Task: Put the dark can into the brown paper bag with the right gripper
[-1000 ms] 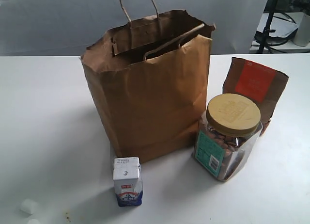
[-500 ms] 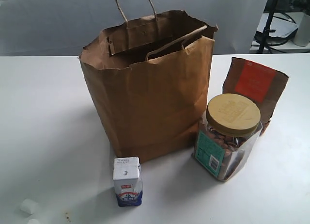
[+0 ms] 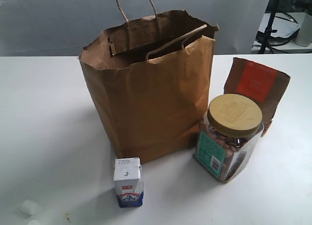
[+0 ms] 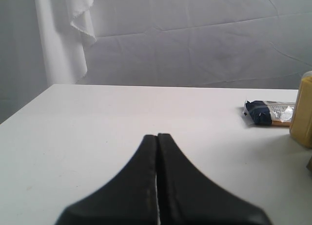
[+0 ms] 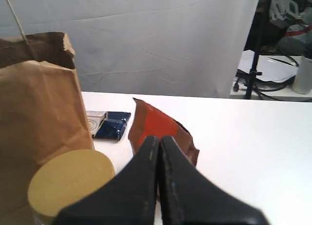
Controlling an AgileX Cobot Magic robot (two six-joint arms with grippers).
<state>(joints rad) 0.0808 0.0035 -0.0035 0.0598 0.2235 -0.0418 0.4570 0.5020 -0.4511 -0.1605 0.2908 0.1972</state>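
The brown paper bag (image 3: 146, 98) stands open at the middle of the white table, only its back cord handle upright; its side also shows in the right wrist view (image 5: 34, 118). The dark can is not visible in any view. My right gripper (image 5: 160, 137) is shut with nothing between its black fingers, pointing over the orange-labelled pouch, to the right of the bag. My left gripper (image 4: 157, 135) is shut too, empty, above bare table. Neither arm appears in the exterior view.
A clear jar with a tan lid (image 3: 229, 137) stands right of the bag, with a brown pouch (image 3: 256, 86) behind it. A small milk carton (image 3: 128, 182) stands in front of the bag. A dark blue packet (image 5: 109, 123) lies behind the bag.
The bag's rim and handles have shifted slightly to the left and settled. Everything else has stayed put.
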